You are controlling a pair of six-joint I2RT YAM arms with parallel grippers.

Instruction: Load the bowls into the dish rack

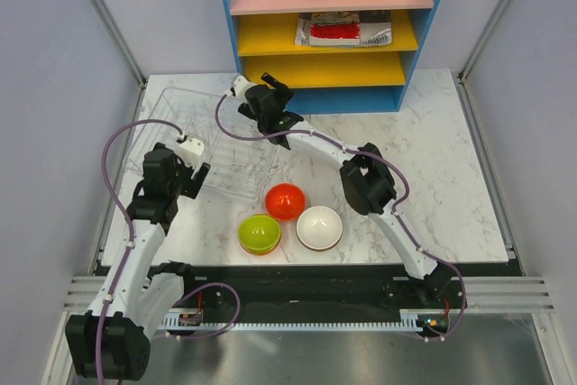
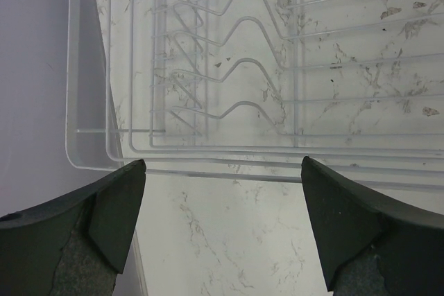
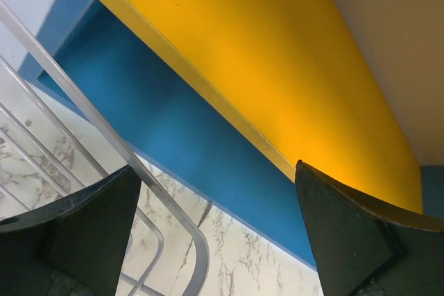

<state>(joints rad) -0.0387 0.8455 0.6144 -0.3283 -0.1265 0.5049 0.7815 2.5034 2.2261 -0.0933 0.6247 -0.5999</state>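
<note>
Three bowls show in the top view on the marble table in front of the dish rack [image 1: 194,123]: a red bowl [image 1: 285,201], a lime green bowl [image 1: 259,233] nested on an orange one, and a white bowl [image 1: 319,227]. The white wire dish rack [image 2: 229,67] holds no bowls. My left gripper [image 1: 196,161] hovers at the rack's near edge. It is open [image 2: 222,202], with only the rack's rim wires between its fingertips [image 2: 114,216]. My right gripper [image 1: 272,90] is at the rack's far right corner, open [image 3: 215,230] and holding nothing. A rack wire [image 3: 83,109] runs past its left finger.
A blue shelf unit [image 1: 424,6] with pink and yellow shelves stands at the back, carrying books and a brown block. Its blue base [image 3: 173,123] and yellow shelf [image 3: 277,53] fill the right wrist view. Grey walls close both sides of the table.
</note>
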